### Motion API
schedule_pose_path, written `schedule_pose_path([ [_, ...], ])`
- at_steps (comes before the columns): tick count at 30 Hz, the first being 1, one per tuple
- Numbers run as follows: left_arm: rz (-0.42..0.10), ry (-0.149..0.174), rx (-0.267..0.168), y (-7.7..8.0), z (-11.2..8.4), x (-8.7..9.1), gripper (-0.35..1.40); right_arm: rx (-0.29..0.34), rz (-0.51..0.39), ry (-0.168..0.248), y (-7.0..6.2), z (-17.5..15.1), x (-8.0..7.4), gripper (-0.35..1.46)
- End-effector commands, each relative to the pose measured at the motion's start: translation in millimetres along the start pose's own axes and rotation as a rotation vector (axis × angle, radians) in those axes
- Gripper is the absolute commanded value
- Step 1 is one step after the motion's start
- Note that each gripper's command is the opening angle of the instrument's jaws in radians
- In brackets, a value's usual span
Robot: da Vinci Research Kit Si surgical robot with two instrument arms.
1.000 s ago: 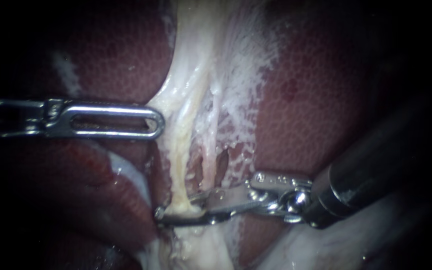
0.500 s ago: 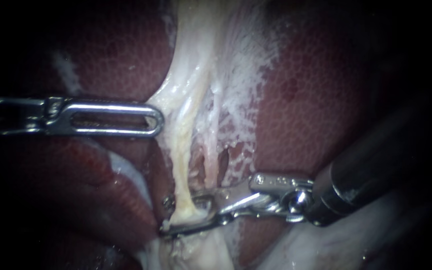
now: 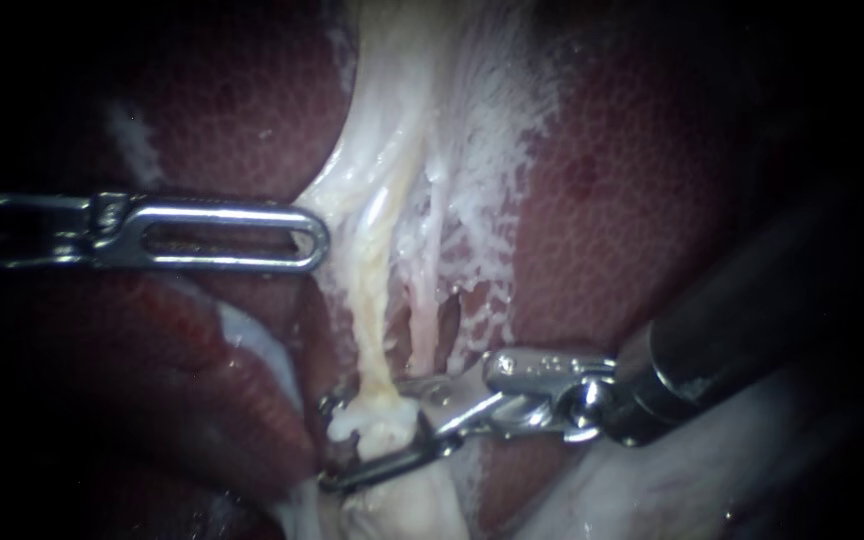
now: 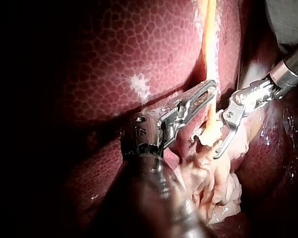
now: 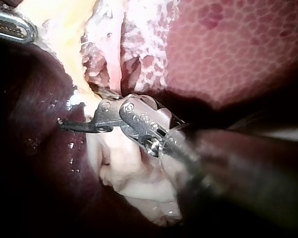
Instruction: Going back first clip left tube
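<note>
My left instrument (image 3: 314,238) comes in from the left edge of the endoscope view and lies level across the middle left. Its slotted jaws are pressed together, and their tip pinches the edge of the pale tissue (image 3: 352,200) that runs down the centre of the frame.

My right instrument (image 3: 328,442) enters from the right edge. Its dark shaft slants down toward the lower centre, where its jaws stand wide apart with a clear gap between them. One thin jaw reaches over the left tube (image 3: 370,310) and the other reaches under it. They grip nothing.

The left tube is the yellowish strand that drops from the pale tissue in the upper centre to the lower centre. Its lower end swells into a whitish knob that sits in the gap between my right instrument's jaws. Just to its right runs a thinner pinkish strand (image 3: 422,320), with a narrow dark slit between the two. I cannot tell whether a clip sits on the tube at the knob.

The dark red, mottled liver (image 3: 652,200) fills the frame on both sides of the pale tissue. In the left wrist view the two instruments' tips are close together, with the yellowish tube between them.
</note>
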Motion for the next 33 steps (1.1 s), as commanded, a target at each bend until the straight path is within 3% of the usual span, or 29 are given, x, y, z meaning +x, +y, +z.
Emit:
schedule_pose_path([
  [1,0.000,0.000,0.000,0.0,0.0,0.0,-0.35,0.001,-0.006,0.000,0.0,-0.1,0.0,0.58],
  [6,0.000,0.001,0.001,0.1,-0.1,0.0,-0.35,0.003,-0.014,0.002,-0.2,-1.8,0.3,0.58],
  [15,0.000,0.002,0.003,0.5,-0.3,-0.1,-0.35,-0.036,-0.050,0.018,-0.2,-7.3,2.7,0.59],
  [22,0.000,0.002,0.003,0.5,-0.3,-0.1,-0.35,-0.058,-0.072,0.024,-0.5,-11.9,3.7,0.60],
  [29,0.001,0.002,0.003,0.7,-0.3,0.0,-0.35,-0.074,-0.089,0.027,-1.0,-16.1,4.8,0.60],
  [33,0.001,0.002,0.004,0.9,-0.3,0.0,-0.35,-0.073,-0.098,0.054,-1.8,-18.8,5.5,0.60],
])
